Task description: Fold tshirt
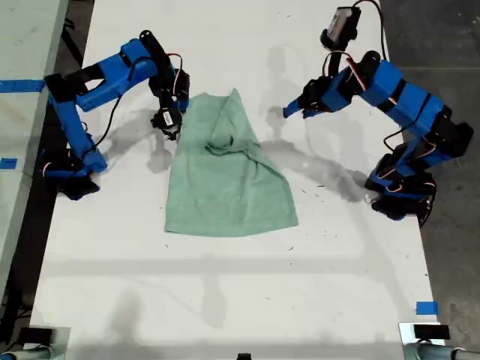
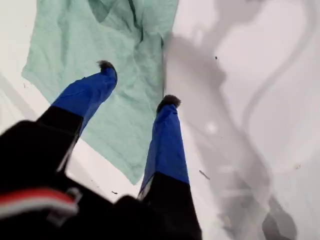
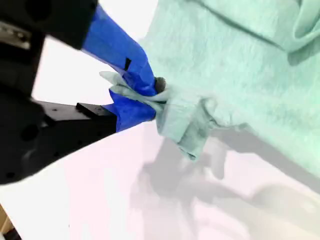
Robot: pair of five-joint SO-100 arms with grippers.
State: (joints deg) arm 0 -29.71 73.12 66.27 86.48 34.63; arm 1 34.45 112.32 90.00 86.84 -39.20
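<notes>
The pale mint-green tshirt [image 1: 229, 187] lies partly folded and rumpled in the middle of the white table [image 1: 225, 300], with a bunched fold near its top. At the exterior view's left, my second gripper [image 1: 171, 124] is at the tshirt's upper side edge, shut on a pinched bit of tshirt [image 3: 240, 60] cloth between its fingertips [image 3: 159, 84]. Towards the exterior view's right, my first gripper [image 1: 289, 112] hangs raised above the table, beside the cloth and apart from it. Its jaws stand open and empty [image 2: 138, 83], with the tshirt [image 2: 70, 35] and its edge below them.
A blue tape mark [image 1: 426, 307] sits near the table's front corner at the exterior view's right. A second table with blue tape [image 1: 15, 85] adjoins at the exterior view's left. Dark floor [image 1: 450, 45] borders the table at that view's right. Both arm bases stand at the table's sides.
</notes>
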